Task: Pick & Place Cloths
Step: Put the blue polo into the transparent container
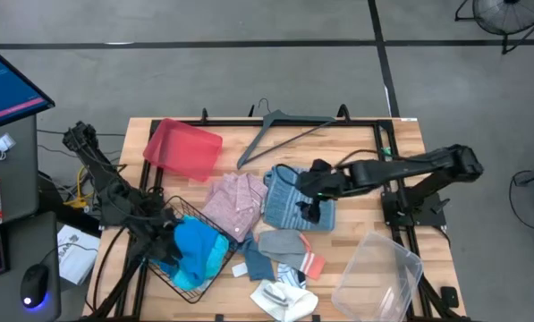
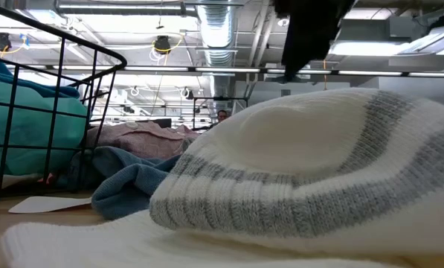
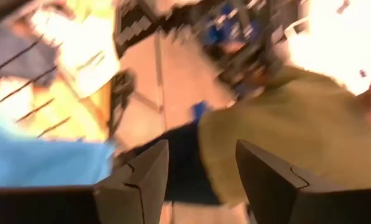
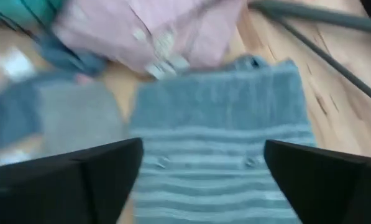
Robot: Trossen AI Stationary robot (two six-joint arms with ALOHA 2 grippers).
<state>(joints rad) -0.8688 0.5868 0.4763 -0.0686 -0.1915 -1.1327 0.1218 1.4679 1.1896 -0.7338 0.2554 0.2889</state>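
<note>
White sock (image 2: 303,179) filled the low view's foreground. Right gripper (image 1: 309,207), fingers spread wide and empty, hovered over the blue-grey striped garment (image 1: 289,199) at centre of the high view, beside the pale pink checked garment (image 1: 233,202). Left gripper (image 3: 201,177), fingers parted and holding nothing, hung at lower left by the wire basket (image 1: 179,279) containing the turquoise garment (image 1: 198,249). Risk: jaws closing on flat fabric might pinch only one layer and slip, or drag the adjoining pink piece along.
</note>
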